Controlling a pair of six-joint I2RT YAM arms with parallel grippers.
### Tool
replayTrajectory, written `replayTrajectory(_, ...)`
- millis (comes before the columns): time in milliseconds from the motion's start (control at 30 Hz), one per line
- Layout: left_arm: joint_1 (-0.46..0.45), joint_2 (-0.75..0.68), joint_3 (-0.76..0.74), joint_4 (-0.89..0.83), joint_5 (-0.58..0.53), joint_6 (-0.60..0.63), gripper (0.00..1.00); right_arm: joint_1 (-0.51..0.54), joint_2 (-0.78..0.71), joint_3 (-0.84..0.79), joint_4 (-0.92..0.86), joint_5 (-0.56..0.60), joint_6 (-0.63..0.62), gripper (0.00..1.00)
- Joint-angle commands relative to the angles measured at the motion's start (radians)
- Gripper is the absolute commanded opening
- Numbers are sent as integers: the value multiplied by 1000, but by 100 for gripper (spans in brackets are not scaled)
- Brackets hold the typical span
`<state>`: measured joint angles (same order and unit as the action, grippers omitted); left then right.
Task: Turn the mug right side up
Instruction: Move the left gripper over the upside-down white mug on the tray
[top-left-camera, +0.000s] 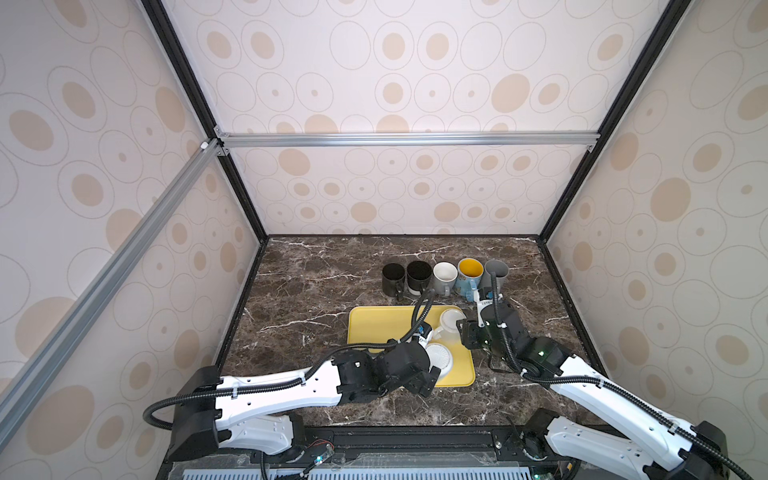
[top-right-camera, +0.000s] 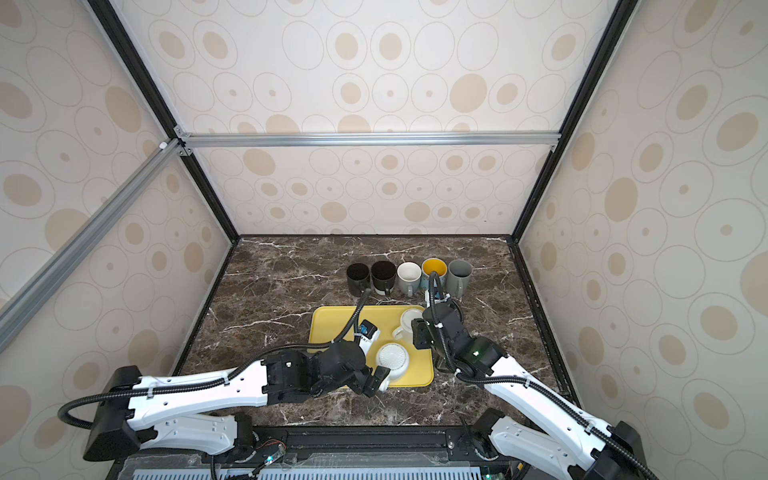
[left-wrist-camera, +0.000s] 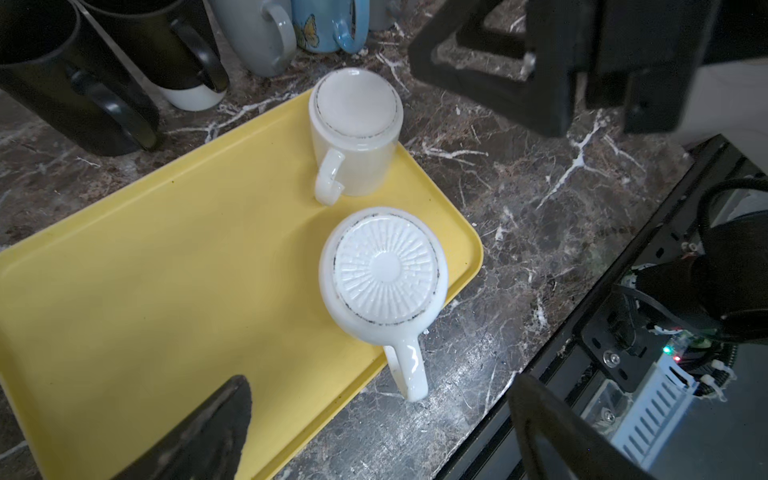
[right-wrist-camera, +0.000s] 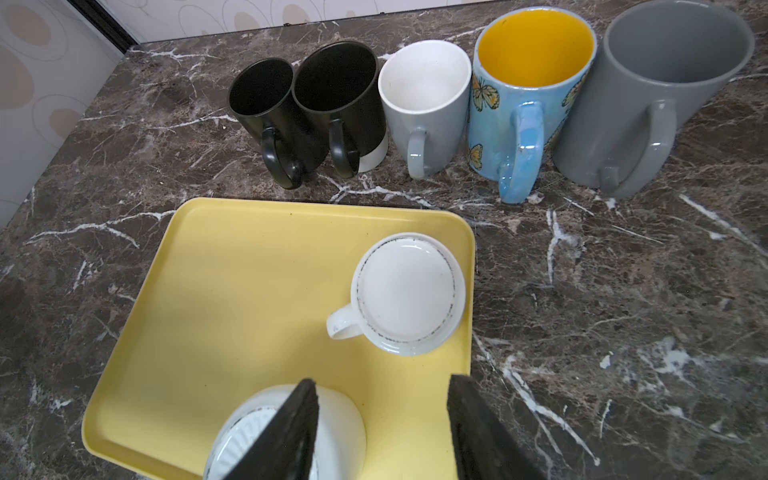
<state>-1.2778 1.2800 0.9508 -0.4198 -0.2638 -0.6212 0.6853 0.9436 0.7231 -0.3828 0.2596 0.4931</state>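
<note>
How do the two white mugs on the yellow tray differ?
The ribbed-base mug has a raised sunburst pattern underneath; the smooth-base mug is plain there. The ribbed-base mug's handle overhangs the tray edge; the smooth-base mug's handle stays over it. Both are white and upside down.

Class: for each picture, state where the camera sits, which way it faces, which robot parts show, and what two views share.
Top views: above the table's near edge, facing down toward the back wall; left arm and right arm show.
Left wrist: on the left arm, looking down on the yellow tray; open left gripper shows, with the right arm beyond.
Right wrist: on the right arm, facing across the tray to the upright mugs; part-open right gripper shows.
Shared: both wrist views show the upside-down ribbed-bottom mug.
</note>
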Motion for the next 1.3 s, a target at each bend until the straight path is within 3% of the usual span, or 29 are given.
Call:
replayTrajectory(0, -12, 14, 50, -44, -54, -48, 91, -10, -20, -2, -25, 7, 7, 53)
replayTrajectory(500, -16, 193, 97, -58, 7, -65, 64, -61, -31, -58, -9, -16, 22, 52)
replayTrajectory(1267, -13, 302, 112, -25, 72, -57, 57, -84, -56, -94, 5, -39, 28, 52)
